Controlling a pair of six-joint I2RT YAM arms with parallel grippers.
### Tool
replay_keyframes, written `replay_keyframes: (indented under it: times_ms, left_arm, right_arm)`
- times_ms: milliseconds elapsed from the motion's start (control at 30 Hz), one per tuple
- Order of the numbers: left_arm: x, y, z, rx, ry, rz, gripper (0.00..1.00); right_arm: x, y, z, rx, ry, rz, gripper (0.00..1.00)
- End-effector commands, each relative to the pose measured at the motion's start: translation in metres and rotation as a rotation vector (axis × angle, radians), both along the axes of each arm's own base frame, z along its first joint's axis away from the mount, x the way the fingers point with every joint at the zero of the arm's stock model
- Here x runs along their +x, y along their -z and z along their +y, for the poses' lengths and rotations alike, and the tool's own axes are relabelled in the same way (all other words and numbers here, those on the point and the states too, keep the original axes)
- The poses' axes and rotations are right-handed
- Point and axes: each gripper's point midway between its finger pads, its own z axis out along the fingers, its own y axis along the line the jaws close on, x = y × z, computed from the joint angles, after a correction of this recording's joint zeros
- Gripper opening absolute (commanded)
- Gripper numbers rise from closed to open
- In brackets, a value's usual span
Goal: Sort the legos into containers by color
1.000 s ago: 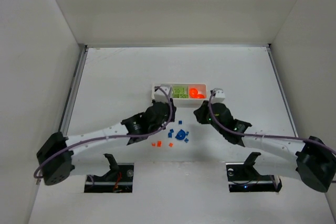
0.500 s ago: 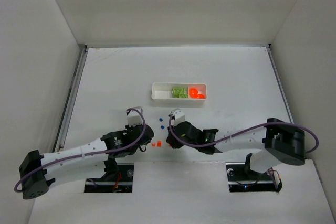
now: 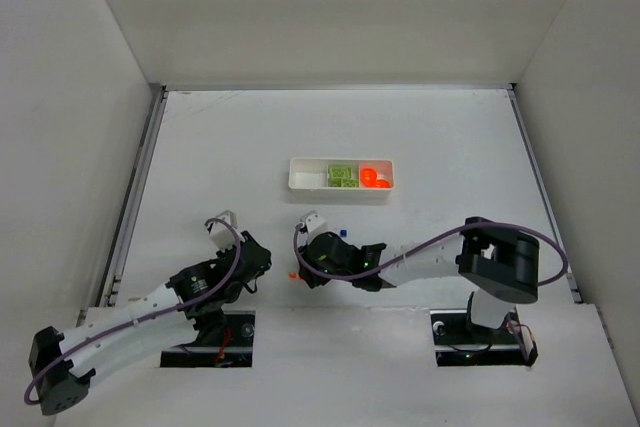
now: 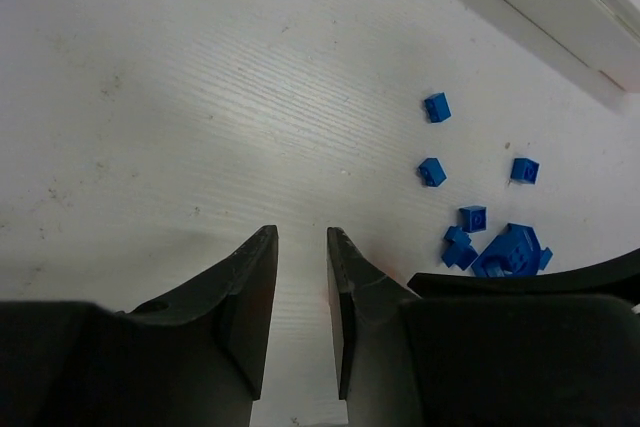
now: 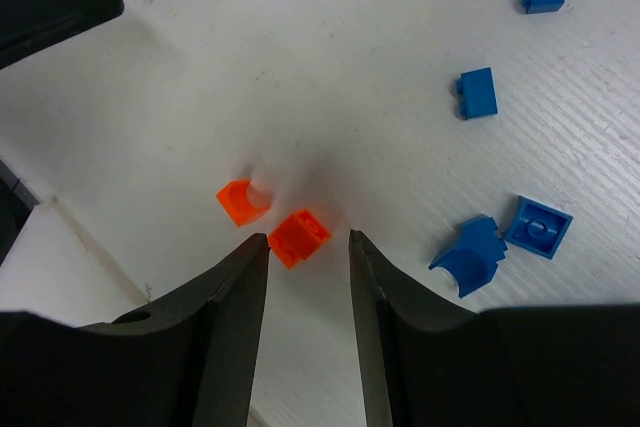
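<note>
My right wrist camera shows two orange pieces (image 5: 243,202) and four blue pieces (image 5: 477,93) on the tabletop (image 5: 330,67). My right tool (image 5: 306,243) stands fairly wide and grips nothing. One orange piece lies right at its mouth between the fingertips, with the other just beside it. My left tool (image 4: 300,247) is narrow with nothing in it, and blue pieces lie scattered ahead, off to one side. From above, the three-compartment tray (image 3: 308,185) sits well apart from both tools, with green pieces (image 3: 343,176) in its middle compartment and orange in the right.
</note>
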Motion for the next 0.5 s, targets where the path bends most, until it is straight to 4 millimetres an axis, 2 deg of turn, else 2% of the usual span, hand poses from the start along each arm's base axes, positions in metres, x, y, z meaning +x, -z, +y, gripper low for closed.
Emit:
replay_keyframes:
  times_ms: [0, 333, 400, 467]
  left_arm:
    - [-0.002, 0.006, 0.002, -0.017, -0.013, 0.022, 0.24]
    - [-0.011, 0.011, -0.008, 0.012, 0.062, 0.052, 0.35]
    - [-0.012, 0.009, -0.011, 0.012, 0.076, 0.052, 0.37]
    - [-0.014, 0.009, -0.012, 0.014, 0.089, 0.055, 0.38]
  right_arm:
    - [0.004, -0.022, 0.022, 0.063, -0.026, -0.025, 0.44]
    - [0.006, -0.009, 0.02, 0.0, -0.015, -0.003, 0.34]
    - [0.008, -0.01, 0.018, 0.001, -0.006, -0.003, 0.35]
    - [0.008, -0.009, 0.017, -0.005, -0.006, -0.001, 0.41]
